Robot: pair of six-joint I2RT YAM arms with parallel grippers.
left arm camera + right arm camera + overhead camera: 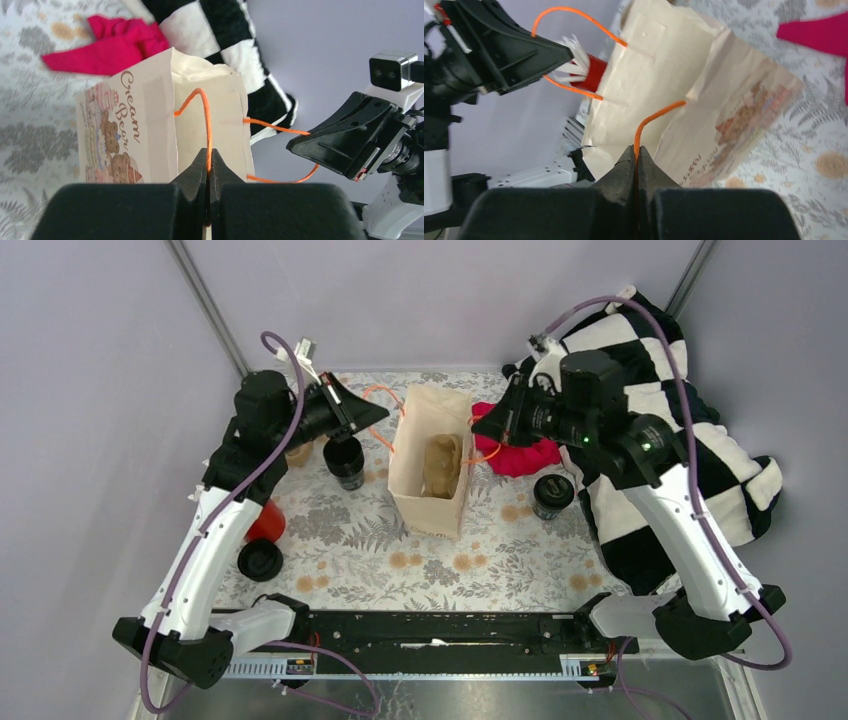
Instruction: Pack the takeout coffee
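The bag (430, 465) hangs above the table (450, 570) between the two arms, mouth open upward, with a "Cream Bear" print on one side. The left gripper (208, 159) is pinched tight on the left handle (206, 120), an orange cord loop that runs from between its fingertips to the bag's rim. The right gripper (637, 155) is closed the same way on the right handle (649, 120) on the opposite side. Each gripper sits just off its own side of the bag, near the top edge.

No coffee is in either gripper. Three black lidded cups stand on the table outside the bag: the left cup (345, 462) just beside the bag under the left gripper, the right cup (552, 495) near the bag's right side, and the near cup (260, 560) further toward the arm bases. The near cup is just beside a red cup (268, 520), which holds white straws (574, 67). A brown shape (441, 465) lies inside the bag; what it is cannot be told.

A pink cloth (515, 455) lies behind the right gripper, and a black-and-white checked blanket (690, 410) is heaped at the right edge
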